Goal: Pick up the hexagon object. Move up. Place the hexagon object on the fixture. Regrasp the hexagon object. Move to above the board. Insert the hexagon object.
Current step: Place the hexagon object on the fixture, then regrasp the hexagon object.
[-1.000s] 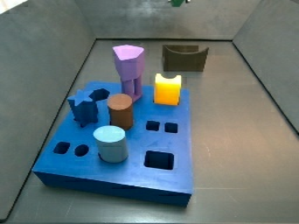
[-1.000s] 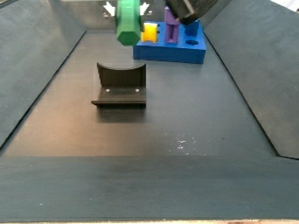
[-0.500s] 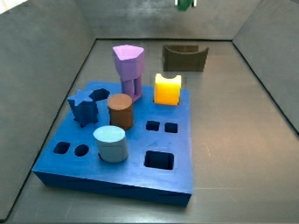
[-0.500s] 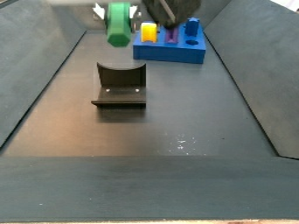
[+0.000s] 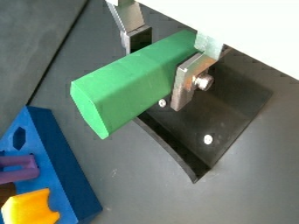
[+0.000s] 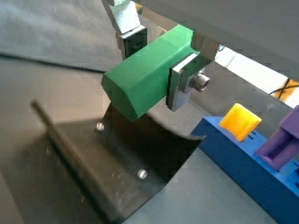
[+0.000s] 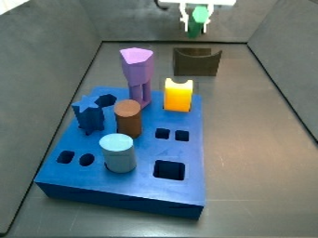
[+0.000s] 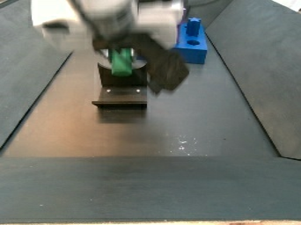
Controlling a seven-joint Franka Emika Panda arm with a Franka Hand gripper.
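Both wrist views have my hand (image 5: 163,59) clamped on the hexagon object (image 5: 131,81), silver fingers (image 5: 191,80) pressed flat against two opposite faces of the green prism, which lies sideways in the grip with one six-sided end sticking well out past the plates. Right under it sits the fixture (image 6: 111,162), its dark base plate with small screws spread below the prism and the upright wall curving behind. Off to the edge, a corner of the board (image 6: 251,179) shows blue, with the yellow-orange block (image 6: 239,121) and the purple prism (image 6: 281,145) standing in it. From a side view, my hand (image 7: 196,16) hangs at the far end of the enclosure, green showing between the fingers, directly above the notched olive-brown fixture (image 7: 195,61); the board (image 7: 137,177) lies near the camera, carrying the purple prism (image 7: 138,74), the glowing block (image 7: 179,94), a brown cylinder (image 7: 128,118) and a pale blue cylinder (image 7: 117,152). In the opposite side view my arm blurs across the frame, the green prism (image 8: 120,61) low over the fixture (image 8: 120,93); whether it touches the notch yet, I can't quite tell through the blur.
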